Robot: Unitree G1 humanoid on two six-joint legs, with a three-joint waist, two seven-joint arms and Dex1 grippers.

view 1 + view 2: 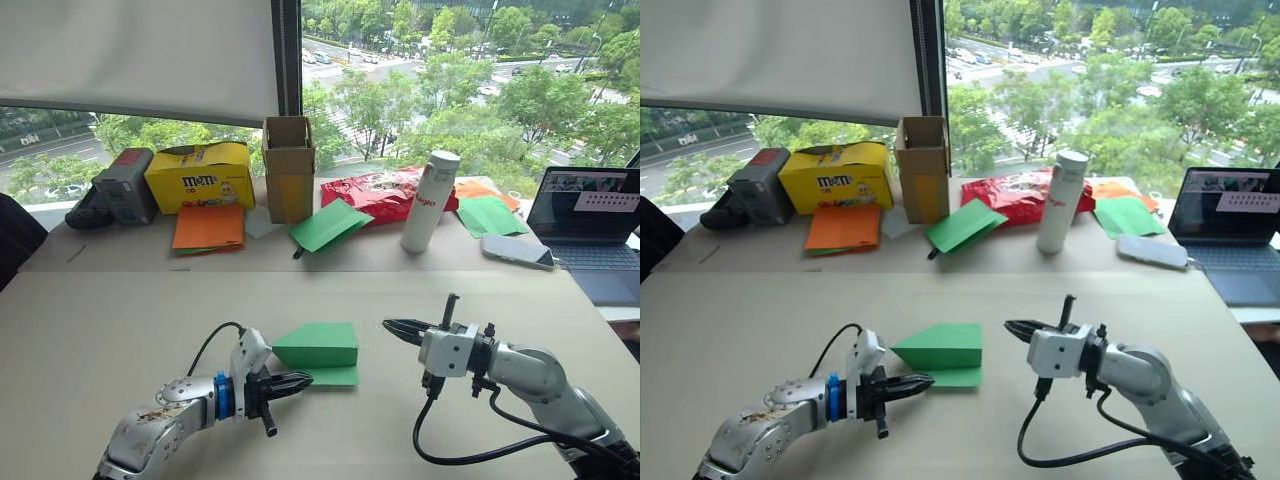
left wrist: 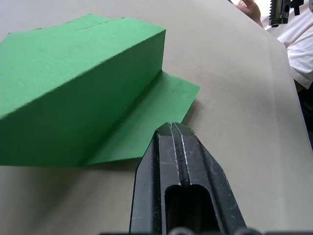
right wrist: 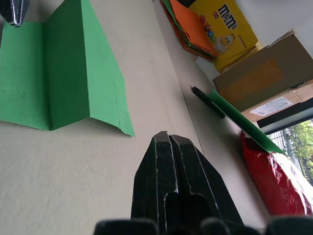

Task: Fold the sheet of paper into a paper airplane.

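Silver arms; black cables; blue ring behind left claw; right claw black.

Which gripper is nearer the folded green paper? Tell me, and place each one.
Left. The left gripper sits shut at the near edge of the green paper, fingertips almost at its lower flap. The right gripper, also shut, is off the paper's right side with bare table between.
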